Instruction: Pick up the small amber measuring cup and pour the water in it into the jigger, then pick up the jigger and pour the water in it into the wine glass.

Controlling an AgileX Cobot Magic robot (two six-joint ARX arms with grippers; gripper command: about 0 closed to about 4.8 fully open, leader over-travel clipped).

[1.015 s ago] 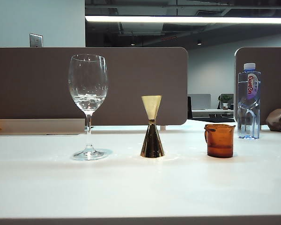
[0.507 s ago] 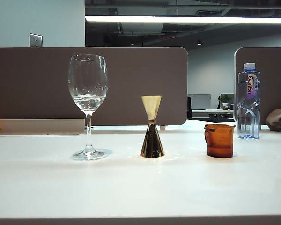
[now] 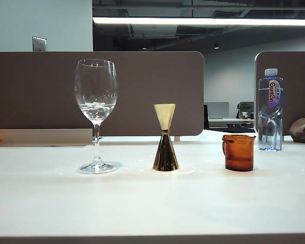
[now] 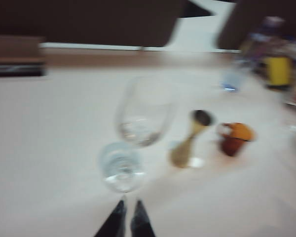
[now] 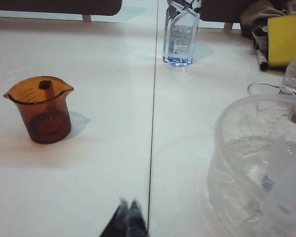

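The small amber measuring cup (image 3: 239, 152) stands upright and untouched on the white table (image 3: 142, 203), to the right of the jigger (image 3: 165, 137), with the wine glass (image 3: 95, 114) further left and a water bottle (image 3: 270, 109) behind. Nothing is grasped, so the first pick-up looks yet to begin. The right gripper (image 5: 129, 210), fingertips together, hangs near the cup; the left gripper (image 4: 128, 210) (its view is blurred) is moving high above the table, tips nearly together. Next, jaws must spread to take the cup.

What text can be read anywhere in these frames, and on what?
"GanCn", as best it reads, vertical red letters on the bottle label, exterior view.
Small print beside it: too small to read.
Bottle label in the right wrist view: illegible.
Amber cup marks: too faint.
Left wrist view: blurred, nothing readable.
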